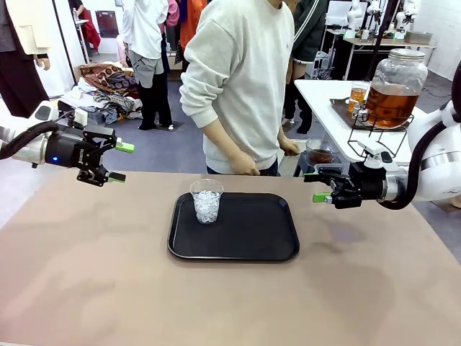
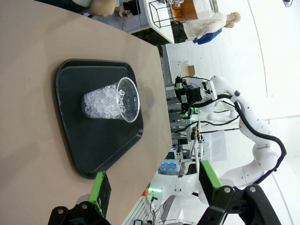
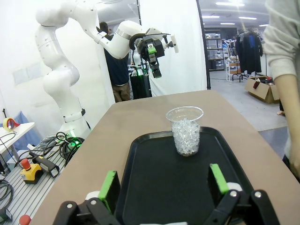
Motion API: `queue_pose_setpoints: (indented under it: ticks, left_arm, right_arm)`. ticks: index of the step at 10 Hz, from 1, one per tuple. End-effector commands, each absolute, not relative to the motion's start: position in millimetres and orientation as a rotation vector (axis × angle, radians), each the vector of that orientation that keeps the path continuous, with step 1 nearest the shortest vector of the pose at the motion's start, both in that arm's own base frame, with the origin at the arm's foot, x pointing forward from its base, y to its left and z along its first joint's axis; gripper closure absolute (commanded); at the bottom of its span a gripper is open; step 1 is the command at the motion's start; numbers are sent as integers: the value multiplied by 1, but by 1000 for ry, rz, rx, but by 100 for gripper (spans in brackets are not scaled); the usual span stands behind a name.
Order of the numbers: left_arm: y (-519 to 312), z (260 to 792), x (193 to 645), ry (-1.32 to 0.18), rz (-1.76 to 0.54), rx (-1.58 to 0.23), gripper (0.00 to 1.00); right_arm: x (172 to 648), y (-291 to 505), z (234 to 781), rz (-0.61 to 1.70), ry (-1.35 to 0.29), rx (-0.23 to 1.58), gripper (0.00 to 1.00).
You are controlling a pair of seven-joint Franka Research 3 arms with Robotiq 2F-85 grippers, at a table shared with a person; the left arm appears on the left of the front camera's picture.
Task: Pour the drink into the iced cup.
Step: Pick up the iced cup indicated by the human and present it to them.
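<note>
The iced cup [image 1: 207, 201], a clear plastic tumbler filled most of the way with ice cubes, stood upright on the far left part of a black tray [image 1: 252, 234]. Its mouth faced up and its long axis was vertical. The tray lay flat in the middle of the brown worktop [image 1: 86, 274].

The drink [image 1: 319, 154], amber-brown in a small clear cup, sat just past the worktop's far right edge, near the person's hand [image 1: 289, 148]. What it stood on could not be told. Behind it, on a white side table [image 1: 317, 97], a large lidded glass jar [image 1: 392, 90] held liquid of the same colour.

The left gripper [image 1: 120, 162] hovered over the worktop's far left, fingers spread wide and holding nothing. The right gripper [image 1: 318, 187] hung beside the tray's far right corner, its fingers also wide apart and empty. Both pointed inward toward the tray.
</note>
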State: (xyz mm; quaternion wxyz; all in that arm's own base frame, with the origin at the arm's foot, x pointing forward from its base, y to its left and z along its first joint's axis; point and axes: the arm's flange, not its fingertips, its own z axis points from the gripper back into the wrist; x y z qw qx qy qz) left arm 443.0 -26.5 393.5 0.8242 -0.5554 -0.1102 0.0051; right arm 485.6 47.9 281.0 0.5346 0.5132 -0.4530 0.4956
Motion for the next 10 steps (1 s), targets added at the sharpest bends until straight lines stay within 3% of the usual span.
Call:
queue_pose_setpoints:
  ticks: [1, 10]
  left_arm:
    - [-27, 394, 443, -237, 10, -1181, 0]
    - [-27, 394, 443, -237, 10, -1181, 0]
  right_arm:
    - [489, 50, 284, 1177, -1079, 1219, 0]
    - [489, 50, 284, 1177, -1079, 1219, 0]
